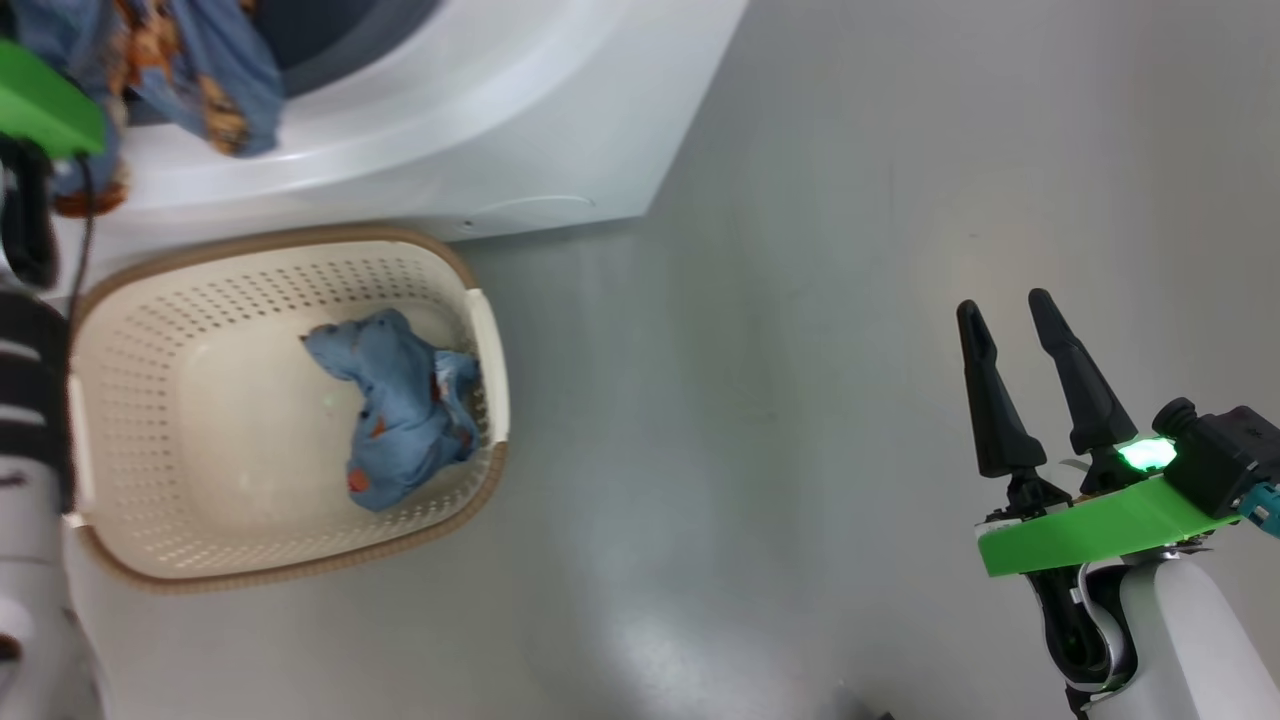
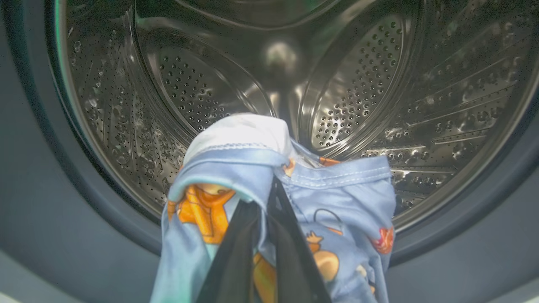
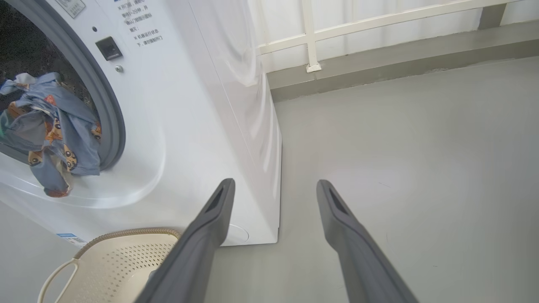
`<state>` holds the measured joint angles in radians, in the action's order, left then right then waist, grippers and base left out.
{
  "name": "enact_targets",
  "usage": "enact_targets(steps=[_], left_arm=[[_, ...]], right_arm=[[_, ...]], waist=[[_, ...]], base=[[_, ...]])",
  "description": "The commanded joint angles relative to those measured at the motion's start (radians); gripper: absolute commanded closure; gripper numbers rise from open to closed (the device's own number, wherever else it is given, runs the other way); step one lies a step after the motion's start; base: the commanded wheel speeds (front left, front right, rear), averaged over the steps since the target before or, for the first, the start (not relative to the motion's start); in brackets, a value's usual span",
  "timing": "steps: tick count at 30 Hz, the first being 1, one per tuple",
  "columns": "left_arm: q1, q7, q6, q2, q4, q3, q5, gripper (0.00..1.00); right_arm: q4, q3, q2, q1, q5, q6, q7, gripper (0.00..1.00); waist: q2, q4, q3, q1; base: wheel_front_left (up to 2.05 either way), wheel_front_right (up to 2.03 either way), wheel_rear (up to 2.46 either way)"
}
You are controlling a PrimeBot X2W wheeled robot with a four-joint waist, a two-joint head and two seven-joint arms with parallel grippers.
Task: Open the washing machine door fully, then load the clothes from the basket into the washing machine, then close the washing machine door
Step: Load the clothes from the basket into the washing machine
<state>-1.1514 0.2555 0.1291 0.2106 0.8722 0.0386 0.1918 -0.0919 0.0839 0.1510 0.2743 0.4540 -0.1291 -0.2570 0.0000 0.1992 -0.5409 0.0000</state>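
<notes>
Washing machine (image 3: 189, 105) open; left gripper (image 2: 269, 198) jaws pinch blue clothes (image 2: 337, 198) at the drum (image 2: 358, 84); right gripper (image 1: 1004, 300) jaws wide, empty. 1 bundle (image 1: 405, 410) lies in the basket (image 1: 250, 243).

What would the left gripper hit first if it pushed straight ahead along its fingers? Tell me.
Apart from the blue garment it grips, the left gripper points into the open steel drum. Nothing else seems to lie ahead before its back wall, though depth is hard to judge.
</notes>
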Motion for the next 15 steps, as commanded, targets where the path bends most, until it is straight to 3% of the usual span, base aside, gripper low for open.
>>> enact_targets(steps=[1,5,11,12,13,14,15], left_arm=[[-0.021,0.006,0.001,0.050,-0.014,0.014,-0.010,1.00],[-0.099,0.006,-0.001,0.071,0.012,0.006,-0.030,1.00],[-0.137,0.006,-0.021,0.079,-0.131,0.050,-0.047,1.00],[-0.133,0.006,-0.021,0.080,-0.139,0.048,-0.058,0.73],[-0.128,0.006,-0.020,0.080,-0.145,0.048,-0.065,0.54],[-0.121,0.006,-0.020,0.080,-0.141,0.048,-0.070,0.20],[-0.113,0.006,-0.019,0.079,-0.132,0.047,-0.075,0.00]], right_arm=[[0.025,0.022,0.002,0.004,0.025,-0.002,-0.005,0.00],[0.027,0.030,-0.004,0.012,0.025,-0.002,-0.005,0.00],[0.030,0.035,-0.009,0.019,0.023,-0.002,-0.005,0.00],[0.030,0.036,-0.010,0.020,0.023,-0.002,-0.005,0.00],[0.031,0.038,-0.012,0.021,0.021,-0.002,-0.005,0.00],[0.032,0.039,-0.014,0.021,0.019,-0.002,-0.005,0.00],[0.032,0.039,-0.015,0.021,0.019,-0.002,-0.005,0.00]], waist=[[0.0000,0.036,-0.035,0.0000],[0.0000,0.053,-0.047,0.0000],[0.0000,0.060,-0.062,0.0000],[0.0000,0.060,-0.063,0.0000],[0.0000,0.061,-0.064,0.0000],[0.0000,0.060,-0.064,0.0000],[0.0000,0.059,-0.064,0.0000]], base=[[0.00,0.00,0.00],[0.00,0.00,0.00],[0.00,0.00,0.00],[0.00,0.00,0.00],[0.00,0.00,0.00],[0.00,0.00,0.00],[0.00,0.00,0.00]])
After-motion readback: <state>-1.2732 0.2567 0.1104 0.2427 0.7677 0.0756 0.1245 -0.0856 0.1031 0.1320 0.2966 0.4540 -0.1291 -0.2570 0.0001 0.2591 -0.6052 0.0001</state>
